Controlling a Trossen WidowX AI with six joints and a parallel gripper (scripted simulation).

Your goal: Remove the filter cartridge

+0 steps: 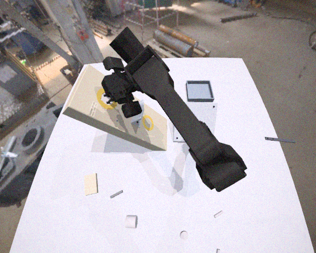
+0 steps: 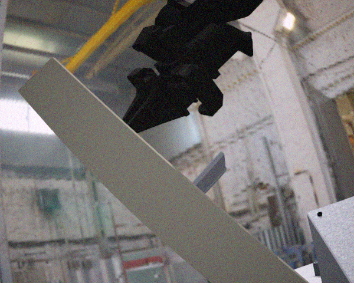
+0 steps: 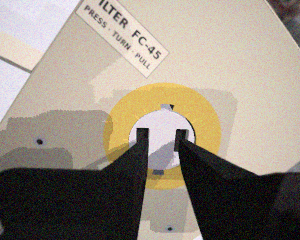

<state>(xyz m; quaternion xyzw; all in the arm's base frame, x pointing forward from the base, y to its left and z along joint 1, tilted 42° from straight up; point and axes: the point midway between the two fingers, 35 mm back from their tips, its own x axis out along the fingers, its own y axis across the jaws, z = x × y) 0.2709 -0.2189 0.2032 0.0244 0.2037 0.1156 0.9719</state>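
Observation:
The round white filter cartridge (image 3: 162,120) (image 1: 103,99) sits in the tilted tan panel (image 3: 255,60) (image 1: 81,89) (image 2: 171,197), inside a yellow ring (image 3: 115,142). My gripper (image 3: 163,145) (image 1: 107,99) is open part way, with nothing clamped between its fingers. In the wrist view its two fingertips overlap the two dark slots on the cartridge face. In the exterior view the tips disappear behind the panel's edge, so their depth in the slots cannot be told. The blue-grey tray (image 1: 200,99) stands at the back right of the table and holds nothing visible.
A grey plate (image 2: 210,173) juts from the panel's face near a second, smaller yellow ring (image 1: 152,122). A metal block (image 1: 210,117) (image 2: 341,228) stands between panel and tray, partly under the arm. A tan tile (image 1: 90,184) and several small parts lie towards the front.

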